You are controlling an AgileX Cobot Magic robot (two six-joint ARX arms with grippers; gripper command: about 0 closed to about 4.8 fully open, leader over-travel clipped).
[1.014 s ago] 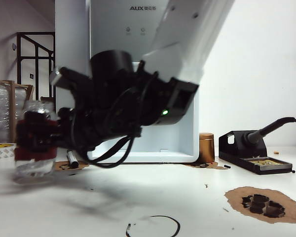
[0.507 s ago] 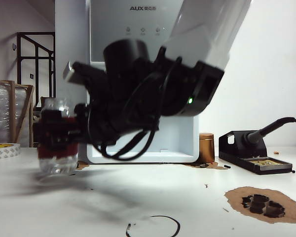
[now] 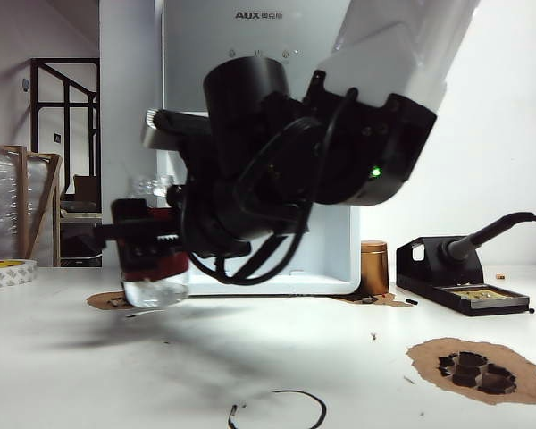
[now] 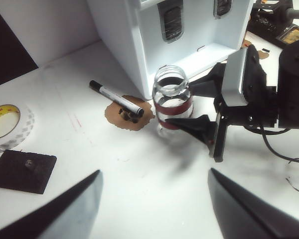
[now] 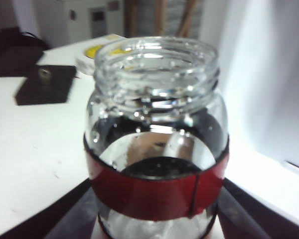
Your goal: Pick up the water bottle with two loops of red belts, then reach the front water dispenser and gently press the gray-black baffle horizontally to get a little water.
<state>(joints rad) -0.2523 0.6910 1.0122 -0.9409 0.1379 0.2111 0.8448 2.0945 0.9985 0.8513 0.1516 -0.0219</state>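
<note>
The water bottle (image 3: 152,279) is clear with red bands and an open mouth. My right gripper (image 3: 139,239) is shut on it, one black finger on each side of the banded body, holding it upright low over the table. It hangs just left of the white water dispenser (image 3: 250,71). In the left wrist view the water bottle (image 4: 171,85) sits in the right gripper (image 4: 180,107) before the dispenser's bay, where a gray-black baffle (image 4: 171,20) shows. The right wrist view is filled by the bottle (image 5: 157,164). My left gripper (image 4: 154,172) is open and empty, well back from the bottle.
A marker pen (image 4: 117,99) lies on a brown patch beside the bottle. A tape roll (image 4: 7,122) and a black pad (image 4: 22,169) lie further left. Right of the dispenser stand a gold cylinder (image 3: 373,266) and a soldering station (image 3: 460,281). Black parts (image 3: 478,371) lie front right.
My right arm has carried the bottle to the right and slightly upward, from the table's left edge to the dispenser's left side. The left gripper has stayed still.
</note>
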